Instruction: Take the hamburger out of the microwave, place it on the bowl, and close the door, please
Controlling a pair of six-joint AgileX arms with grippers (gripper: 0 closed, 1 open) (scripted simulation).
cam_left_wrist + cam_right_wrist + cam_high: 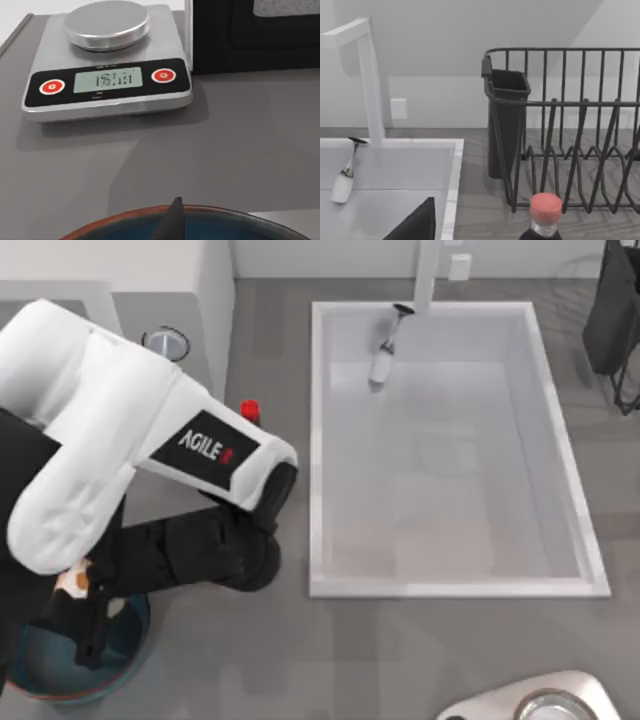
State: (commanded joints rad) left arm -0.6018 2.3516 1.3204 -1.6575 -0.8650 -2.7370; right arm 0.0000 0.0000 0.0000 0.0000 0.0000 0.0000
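My left gripper (92,625) hangs over the blue bowl (40,665) at the table's front left corner, shut on the hamburger (70,582). The hamburger's cream and orange patches peek out on either side of the dark fingers. The left wrist view shows the bowl's brownish rim (125,216) and one dark fingertip (172,222) above it. The white microwave (150,285) stands at the back left, with a round silver dial (165,342) on its grey panel. A dark part of my right gripper (417,225) hangs by the sink's edge.
A white sink (320,440) with a tap fills the middle. A silver kitchen scale (107,65) stands past the bowl, with a black box (255,35) to the right of it. A red-capped bottle (250,412) stands left of the sink. A black dish rack (570,130) is at the back right.
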